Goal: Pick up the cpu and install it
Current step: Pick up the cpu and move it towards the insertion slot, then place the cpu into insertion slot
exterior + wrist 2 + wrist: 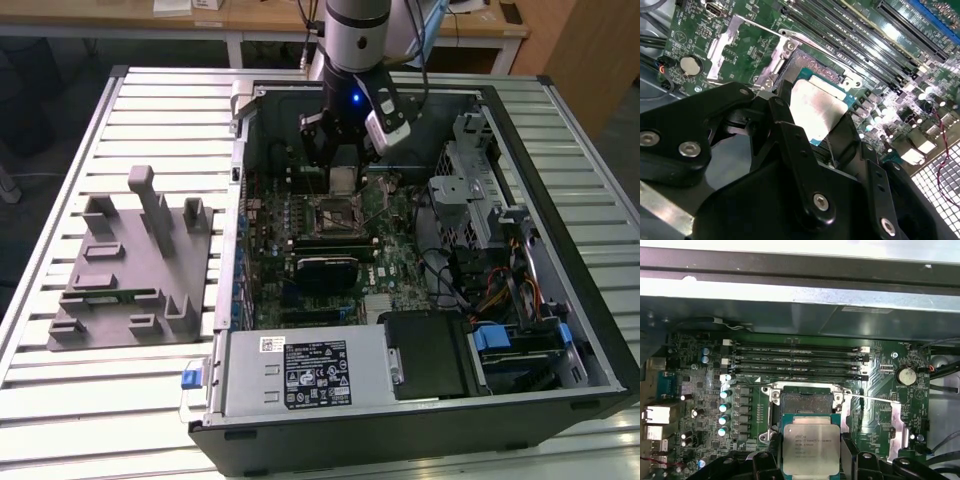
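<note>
The cpu (343, 181), a flat square chip with a pale silvery top, is held between the black fingers of my gripper (343, 176) inside the open computer case. In both wrist views the cpu (811, 447) (815, 111) hangs just above and slightly off the open black socket (806, 402) (812, 66) on the green motherboard. It does not appear to touch the socket. One finger (786, 131) presses one edge of the chip and the other finger (848, 452) presses the opposite edge. My gripper (811, 456) (816, 131) is shut on the chip.
The socket's silver load plate (890, 426) (726, 46) is swung open to one side. Memory slots (797, 362) run beside the socket. A grey plastic holder block (130, 270) stands on the slatted table at the exterior view's left. Case walls, drive cage (480, 195) and power supply (310, 372) surround the board.
</note>
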You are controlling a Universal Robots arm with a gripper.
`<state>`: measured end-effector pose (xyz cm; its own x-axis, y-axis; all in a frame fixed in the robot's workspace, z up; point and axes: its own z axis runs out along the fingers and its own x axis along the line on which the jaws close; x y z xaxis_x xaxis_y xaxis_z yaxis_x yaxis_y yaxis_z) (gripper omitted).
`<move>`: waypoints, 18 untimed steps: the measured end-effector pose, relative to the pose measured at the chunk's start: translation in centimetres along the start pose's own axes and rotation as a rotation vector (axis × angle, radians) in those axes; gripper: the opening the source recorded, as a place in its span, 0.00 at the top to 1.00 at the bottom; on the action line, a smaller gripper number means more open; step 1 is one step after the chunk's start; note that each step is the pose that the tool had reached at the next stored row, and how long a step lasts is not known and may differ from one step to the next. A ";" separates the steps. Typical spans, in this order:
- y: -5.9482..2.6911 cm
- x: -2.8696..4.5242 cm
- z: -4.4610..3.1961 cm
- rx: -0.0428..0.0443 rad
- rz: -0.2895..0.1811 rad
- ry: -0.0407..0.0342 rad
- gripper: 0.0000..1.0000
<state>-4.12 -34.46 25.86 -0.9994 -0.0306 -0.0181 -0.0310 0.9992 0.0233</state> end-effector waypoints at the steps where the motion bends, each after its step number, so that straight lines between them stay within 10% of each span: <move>1: 0.00 -0.03 0.00 0.0001 0.000 0.0000 0.45; 18: 0.00 -0.09 0.00 0.0008 0.049 -0.0012 0.45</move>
<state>-4.03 -34.46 25.86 -0.9997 0.0183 -0.0182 0.0178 0.9996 0.0233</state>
